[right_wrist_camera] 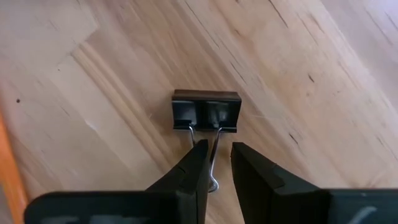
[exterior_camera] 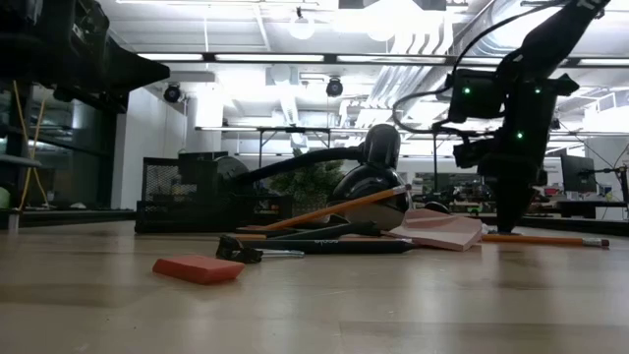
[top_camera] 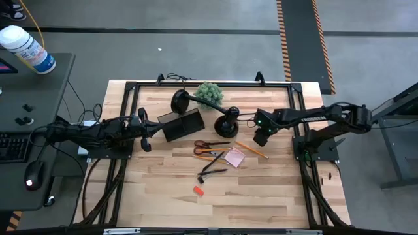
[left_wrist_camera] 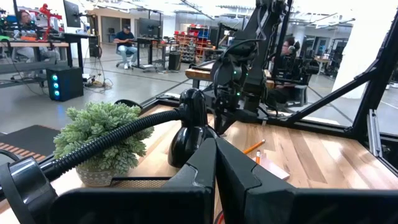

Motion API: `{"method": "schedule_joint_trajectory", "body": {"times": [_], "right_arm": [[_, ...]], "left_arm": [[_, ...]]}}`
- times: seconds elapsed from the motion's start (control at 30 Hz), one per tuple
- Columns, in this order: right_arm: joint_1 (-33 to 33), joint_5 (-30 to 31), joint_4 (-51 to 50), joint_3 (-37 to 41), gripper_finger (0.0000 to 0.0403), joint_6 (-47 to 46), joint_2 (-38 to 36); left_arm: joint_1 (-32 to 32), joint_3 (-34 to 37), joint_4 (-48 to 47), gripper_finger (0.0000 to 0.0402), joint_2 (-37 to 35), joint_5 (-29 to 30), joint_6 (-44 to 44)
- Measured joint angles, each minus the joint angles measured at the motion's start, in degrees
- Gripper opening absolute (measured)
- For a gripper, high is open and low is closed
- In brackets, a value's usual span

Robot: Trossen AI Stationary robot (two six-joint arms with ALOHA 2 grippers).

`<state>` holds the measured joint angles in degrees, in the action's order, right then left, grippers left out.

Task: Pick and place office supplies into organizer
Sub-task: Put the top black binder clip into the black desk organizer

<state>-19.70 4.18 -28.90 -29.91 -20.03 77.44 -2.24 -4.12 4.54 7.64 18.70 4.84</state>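
My right gripper (right_wrist_camera: 221,163) points down at the table right of the lamp base, narrowly open. A black binder clip (right_wrist_camera: 206,111) lies flat under it, and the clip's wire handles (right_wrist_camera: 210,152) reach in between the fingertips. Left of it lie the orange-handled scissors (top_camera: 210,145), a pencil (top_camera: 251,149), the pink sticky pad (top_camera: 234,157), a thin black tool (top_camera: 212,171) and a small red piece (top_camera: 198,190). The dark organizer (top_camera: 181,124) stands at the table's left. My left gripper (top_camera: 145,140) waits beside it, shut (left_wrist_camera: 214,155). My right gripper comes from above, pointing down, with one finger (right_wrist_camera: 193,171) on each side of the binder clip's wire handles (right_wrist_camera: 212,168). The clip lies flat on the table. Whether a finger touches the wire, I cannot tell.
A black lamp with round base (top_camera: 226,126) and round head (top_camera: 180,101) and a green fuzzy plant (top_camera: 209,93) stand at the far side behind the supplies. The nearest strip of the table (top_camera: 261,202) is bare wood. A black frame rail (top_camera: 209,83) borders the far edge.
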Motion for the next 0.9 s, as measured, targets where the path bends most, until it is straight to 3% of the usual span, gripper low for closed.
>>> {"method": "schedule_joint_trajectory", "body": {"times": [0.17, 0.37, 0.9], "right_arm": [[0.00, -0.57, 1.70, 1.40, 0.0057, -0.70, -0.03], [0.00, -1.59, 2.19, 1.49, 0.0006, 0.04, 0.03], [3.31, 0.81, -4.17, -3.36, 0.0000, 0.25, -2.58]], "left_arm": [[0.00, 0.00, -0.01, 0.0001, 0.01, 0.00, 0.02], [-0.01, 0.00, 0.00, 0.0001, 0.01, 0.00, 0.15], [0.00, 0.00, -0.02, 0.0001, 0.02, 0.00, 0.22]]}}
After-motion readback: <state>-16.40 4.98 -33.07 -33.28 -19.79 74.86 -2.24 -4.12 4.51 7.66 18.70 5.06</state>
